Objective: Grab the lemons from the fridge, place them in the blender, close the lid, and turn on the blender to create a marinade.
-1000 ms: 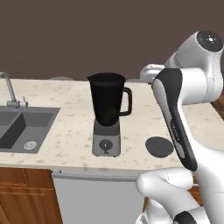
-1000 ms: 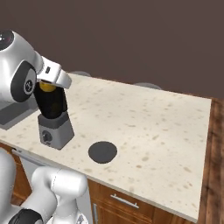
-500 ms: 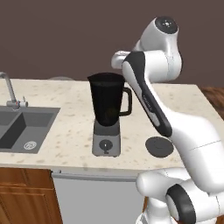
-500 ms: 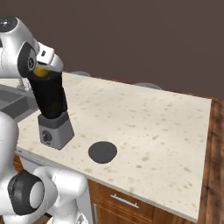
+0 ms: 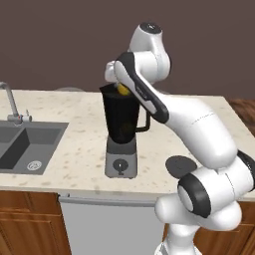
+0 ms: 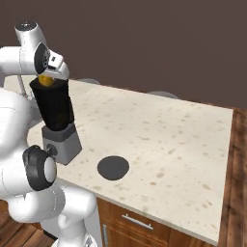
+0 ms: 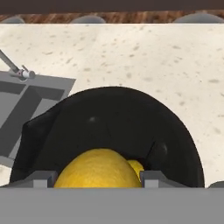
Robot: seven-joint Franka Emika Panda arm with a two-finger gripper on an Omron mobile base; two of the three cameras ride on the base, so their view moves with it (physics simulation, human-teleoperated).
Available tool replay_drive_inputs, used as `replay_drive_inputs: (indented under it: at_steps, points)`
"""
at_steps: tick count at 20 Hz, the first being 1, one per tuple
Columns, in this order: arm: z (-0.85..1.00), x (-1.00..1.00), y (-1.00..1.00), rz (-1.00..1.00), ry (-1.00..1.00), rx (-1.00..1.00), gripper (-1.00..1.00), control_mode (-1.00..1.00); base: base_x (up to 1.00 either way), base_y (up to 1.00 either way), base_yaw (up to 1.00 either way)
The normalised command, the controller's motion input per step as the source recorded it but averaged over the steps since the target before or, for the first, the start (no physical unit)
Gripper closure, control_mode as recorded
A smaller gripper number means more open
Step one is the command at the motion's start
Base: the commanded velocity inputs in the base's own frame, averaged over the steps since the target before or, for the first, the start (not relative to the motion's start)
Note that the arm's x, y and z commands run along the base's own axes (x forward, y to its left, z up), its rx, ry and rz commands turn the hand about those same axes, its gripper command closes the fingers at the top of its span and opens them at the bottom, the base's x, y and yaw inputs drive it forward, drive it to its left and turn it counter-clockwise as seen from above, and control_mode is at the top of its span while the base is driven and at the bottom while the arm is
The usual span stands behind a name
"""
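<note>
Left base view: blender [image 5: 121, 130], near-black jar on a grey base with a front dial, at centre of the speckled tabletop [image 5: 64, 119]. Claw [image 5: 121, 88] poised at the jar mouth, clenched on a lemon [image 5: 122, 89]. Lid [image 5: 181, 165], a dark disc, lies flat at 4 o'clock of the blender, apart from it. Sink [image 5: 25, 147] at 9 o'clock.

Right base view: the lemon [image 6: 46, 80] sits at the jar rim; the lid [image 6: 113, 168] lies at 4 o'clock of the base.

Hand view: the lemon [image 7: 99, 169] between the fingers, the open jar [image 7: 109, 127] directly beyond. A second yellow patch shows beside it, identity unclear.

Handling advice: centre over the opening and release low, clear of the rim.

Markings: no legible brand or writing.
</note>
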Motion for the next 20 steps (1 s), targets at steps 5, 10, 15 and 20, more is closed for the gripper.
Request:
replay_drive_inputs:
  at_steps: [5, 10, 15, 20]
  points:
    - [-0.37, 0.55, 0.0, 0.03, 0.11, 0.0, 1.0, -1.0, 0.0, 0.0, 0.0]
    - [-0.54, 0.22, 0.0, 0.03, 0.1, -0.01, 1.0, -1.0, 0.0, 0.0, 0.0]
    - [-0.38, 0.03, 0.03, 0.01, 0.05, -0.02, 1.0, -1.0, 0.0, 0.0, 0.0]
    - [-0.33, -0.06, 0.11, 0.0, 0.01, -0.03, -1.0, -1.0, 0.0, 0.0, 0.0]
